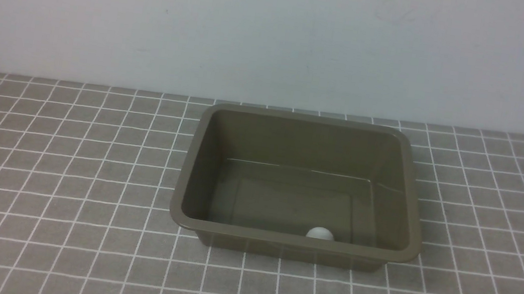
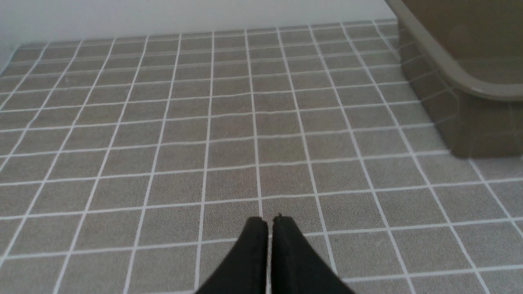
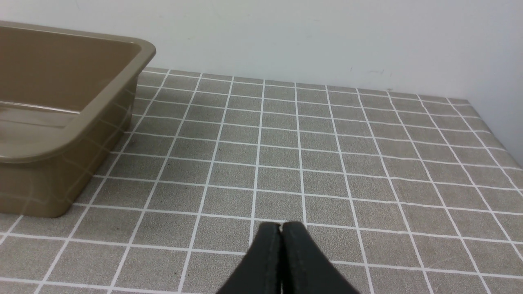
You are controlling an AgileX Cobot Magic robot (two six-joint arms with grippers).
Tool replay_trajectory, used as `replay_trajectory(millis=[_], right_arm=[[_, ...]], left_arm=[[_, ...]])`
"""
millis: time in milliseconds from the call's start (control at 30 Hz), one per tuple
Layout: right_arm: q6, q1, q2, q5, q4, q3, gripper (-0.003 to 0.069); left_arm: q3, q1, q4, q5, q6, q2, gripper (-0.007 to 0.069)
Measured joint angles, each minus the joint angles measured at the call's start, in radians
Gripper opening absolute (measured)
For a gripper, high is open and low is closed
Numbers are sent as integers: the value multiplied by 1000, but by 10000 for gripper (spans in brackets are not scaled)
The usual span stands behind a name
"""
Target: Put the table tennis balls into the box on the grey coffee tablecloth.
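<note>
The olive-brown box (image 1: 415,207) stands on the grey coffee tablecloth (image 1: 58,191) at the middle of the front view. One white table tennis ball (image 1: 320,233) lies inside it against the near wall. My left gripper (image 2: 269,222) is shut and empty, low over the cloth to the left of the box (image 2: 457,77). My right gripper (image 3: 281,226) is shut and empty, low over the cloth to the right of the box (image 3: 81,118). Neither gripper shows in the front view. The ball is hidden in both wrist views.
A pale wall (image 1: 277,32) runs along the far edge of the table. In the right wrist view a second wall (image 3: 506,81) closes the table's right side. The cloth (image 2: 204,122) lies flat around the box.
</note>
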Motion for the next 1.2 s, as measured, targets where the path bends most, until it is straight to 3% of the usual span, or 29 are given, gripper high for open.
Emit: replay_trajectory(millis=[1200], right_arm=[[0,0,0,0,0,0,-13]], left_arm=[[0,2,0,0,-29,0,-5]])
